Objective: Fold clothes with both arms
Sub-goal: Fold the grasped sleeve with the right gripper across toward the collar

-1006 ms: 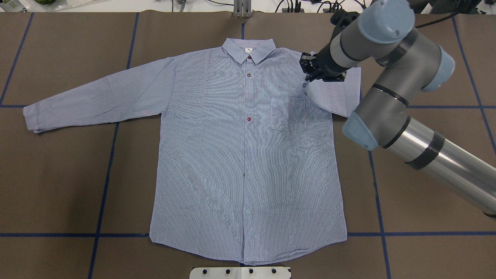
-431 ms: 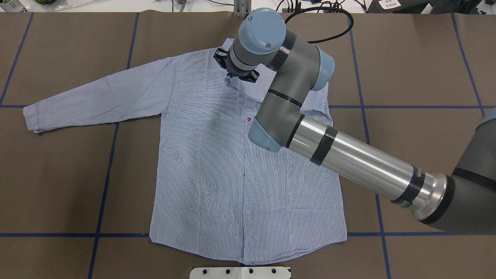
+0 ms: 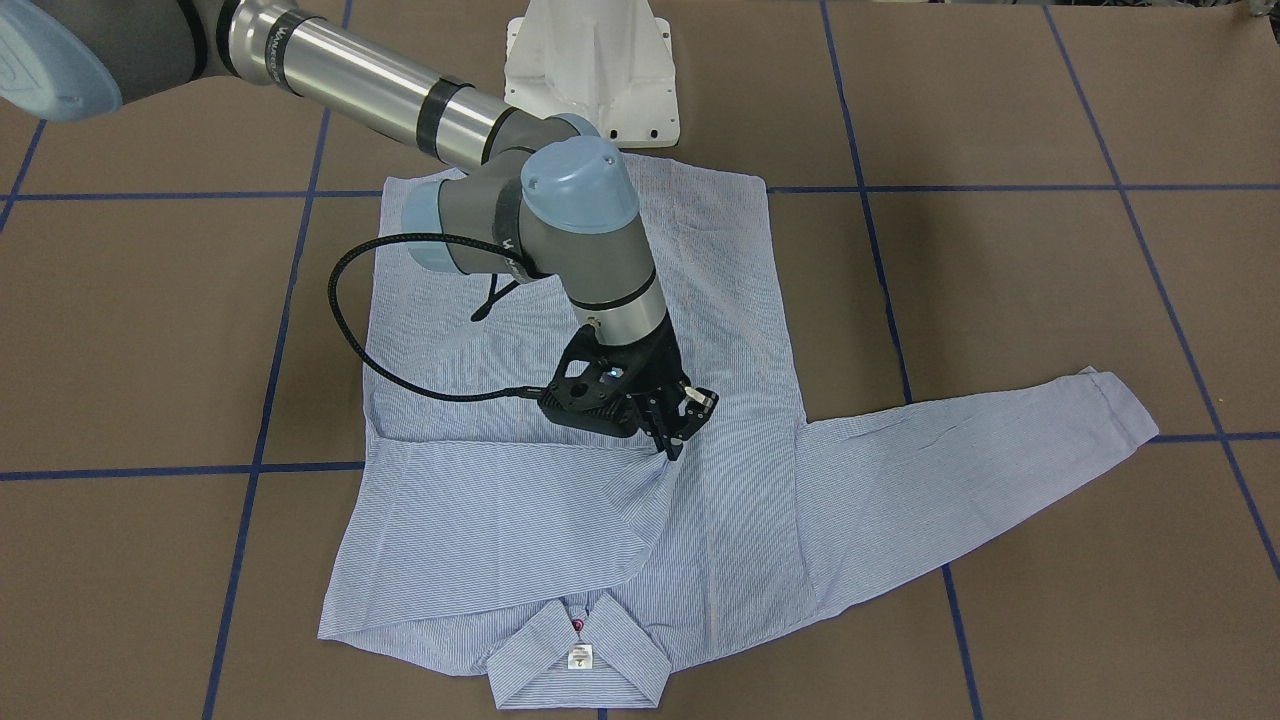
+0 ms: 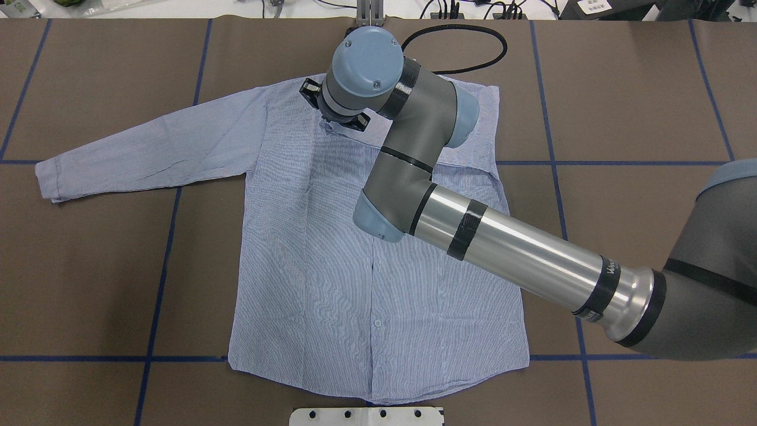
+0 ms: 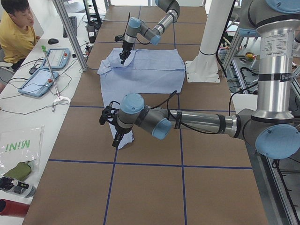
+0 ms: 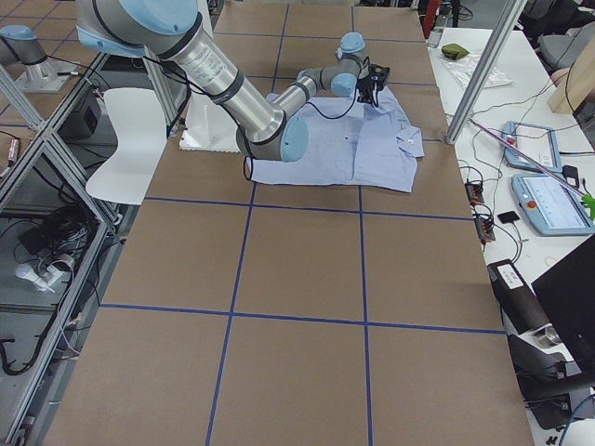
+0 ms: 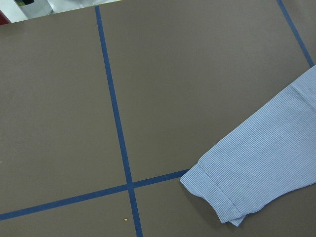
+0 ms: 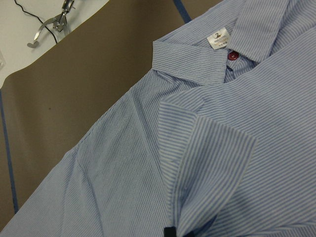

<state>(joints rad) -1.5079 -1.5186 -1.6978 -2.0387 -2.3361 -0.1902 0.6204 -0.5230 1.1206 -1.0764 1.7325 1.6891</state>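
While the right claw (image 3: 678,432) grips the cuff end of one sleeve (image 3: 500,520), its fingers closed on the cloth, the shirt (image 4: 331,266) lies face up on the brown surface (image 4: 89,284). The collar (image 3: 580,655) is at the far side from the robot and the hem is nearest its base. The held sleeve is folded in over the chest, running from the shoulder on the robot's right up to the claw. The claw sits low just beside the collar on the robot's left of it, with the fabric tented to its tips. The other sleeve (image 3: 980,450) is spread flat, its long axis running from the shirt's body out toward the robot's left and slanting a little toward the robot. Its cuff (image 7: 217,197) is well apart from the right claw. The left claw (image 5: 116,138) shows only in the view from the surface's end, where it hangs near that cuff; it is wide open. Its wrist camera looks down on the cuff with no finger in shot. The left arm is plainly the nearer one, so the second sleeve fold looks to be its job: take the cuff and carry it back along the sleeve's axis toward the chest. The right claw's first fold appears all but laid, lacking only the release.
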